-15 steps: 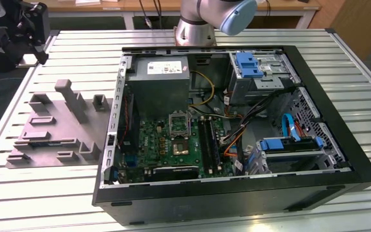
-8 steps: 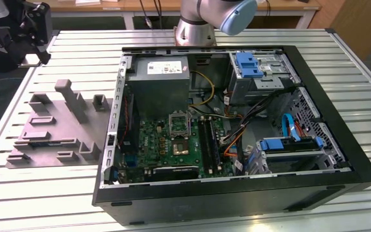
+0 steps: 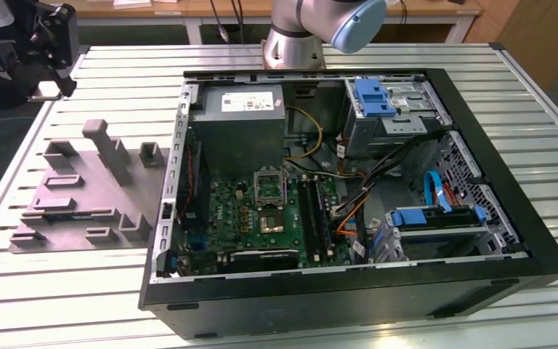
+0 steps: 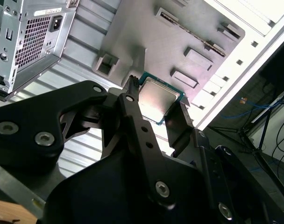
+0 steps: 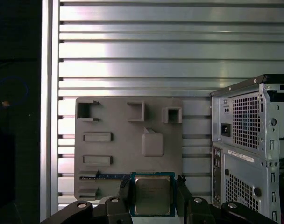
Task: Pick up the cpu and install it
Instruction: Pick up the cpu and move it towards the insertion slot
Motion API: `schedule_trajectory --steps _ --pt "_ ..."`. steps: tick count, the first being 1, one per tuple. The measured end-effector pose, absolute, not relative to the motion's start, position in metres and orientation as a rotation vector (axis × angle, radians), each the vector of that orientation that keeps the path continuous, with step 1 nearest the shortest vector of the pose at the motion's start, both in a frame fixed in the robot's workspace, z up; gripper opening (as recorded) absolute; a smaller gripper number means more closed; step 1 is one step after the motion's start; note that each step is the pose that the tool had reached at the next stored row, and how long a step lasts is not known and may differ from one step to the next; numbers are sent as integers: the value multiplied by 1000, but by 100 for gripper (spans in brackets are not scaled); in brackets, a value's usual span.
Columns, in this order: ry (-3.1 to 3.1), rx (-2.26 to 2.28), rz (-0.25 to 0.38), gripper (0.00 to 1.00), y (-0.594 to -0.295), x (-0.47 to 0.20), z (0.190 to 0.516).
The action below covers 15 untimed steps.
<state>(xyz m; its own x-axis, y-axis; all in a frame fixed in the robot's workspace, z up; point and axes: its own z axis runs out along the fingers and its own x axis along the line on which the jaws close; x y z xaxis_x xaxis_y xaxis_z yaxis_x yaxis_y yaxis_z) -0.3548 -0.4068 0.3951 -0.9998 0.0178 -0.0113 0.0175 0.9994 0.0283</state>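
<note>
Black claw (image 4: 157, 100), silver screws (image 4: 162, 188), blue-capped arm (image 3: 349, 20)

Matt grey plastic fixture (image 5: 128, 140), ribbed metal table (image 5: 156, 51)

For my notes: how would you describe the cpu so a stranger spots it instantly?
In the first wrist view, find the grey plastic fixture beside the computer case. Nearer the camera, the black gripper clamps the cpu: a thin square with a pale silver face and greenish rim, unlike the fixture's plain grey blocks.
</note>
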Motion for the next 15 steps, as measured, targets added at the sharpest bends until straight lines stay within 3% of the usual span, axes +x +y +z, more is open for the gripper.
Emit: schedule_trajectory --steps 15 --pt "3130 28 44 47 -408 -345 395"
